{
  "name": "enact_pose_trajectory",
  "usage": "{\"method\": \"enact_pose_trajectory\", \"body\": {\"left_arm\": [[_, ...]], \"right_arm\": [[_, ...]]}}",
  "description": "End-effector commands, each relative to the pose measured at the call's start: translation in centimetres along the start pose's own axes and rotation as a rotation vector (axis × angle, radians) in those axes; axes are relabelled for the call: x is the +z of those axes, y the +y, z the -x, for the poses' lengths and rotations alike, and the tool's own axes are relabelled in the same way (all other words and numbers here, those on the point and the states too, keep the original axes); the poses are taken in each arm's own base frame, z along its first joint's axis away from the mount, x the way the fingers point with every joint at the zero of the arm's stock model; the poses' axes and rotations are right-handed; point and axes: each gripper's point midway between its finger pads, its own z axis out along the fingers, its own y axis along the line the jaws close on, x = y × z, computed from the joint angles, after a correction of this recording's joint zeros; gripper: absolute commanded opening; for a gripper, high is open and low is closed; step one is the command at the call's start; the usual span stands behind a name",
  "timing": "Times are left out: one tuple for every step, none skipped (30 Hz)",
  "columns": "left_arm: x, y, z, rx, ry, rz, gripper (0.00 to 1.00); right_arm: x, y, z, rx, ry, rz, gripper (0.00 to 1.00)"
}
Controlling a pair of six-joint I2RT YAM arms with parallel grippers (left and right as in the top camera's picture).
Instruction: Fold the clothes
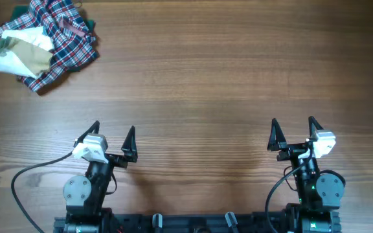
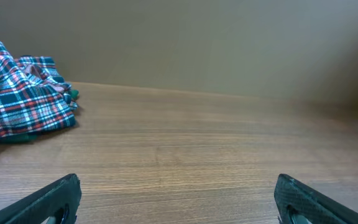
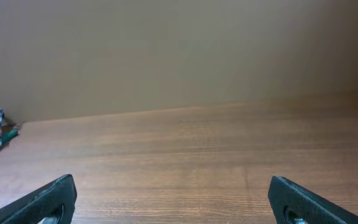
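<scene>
Likely a lab bench (bare wooden table (image 1: 238, 77), plain wall (image 2: 229, 43)).

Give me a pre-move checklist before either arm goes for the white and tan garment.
1. Left gripper open and holding nothing: ok.
2. Right gripper open and holding nothing: ok.
3. White and tan garment located: ok, at the far left corner of the table.
4. Garment free of the plaid heap: not ok, it lies on top of the plaid cloth.
5. Garment spread flat for folding: not ok, it is bunched up.
6. Which part of the garment is an edge or a corner to grip: cannot tell from these views.
</scene>
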Motion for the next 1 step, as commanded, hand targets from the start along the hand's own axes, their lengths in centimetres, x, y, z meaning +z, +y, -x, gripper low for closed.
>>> {"method": "enact_pose_trajectory", "body": {"left_arm": [[-0.02,0.47,-0.09,-0.01,-0.006,0.021,1.0]], "right_arm": [[-0.02,-0.27,0.19,-0.005,-0.01,-0.017,1.0]]}}
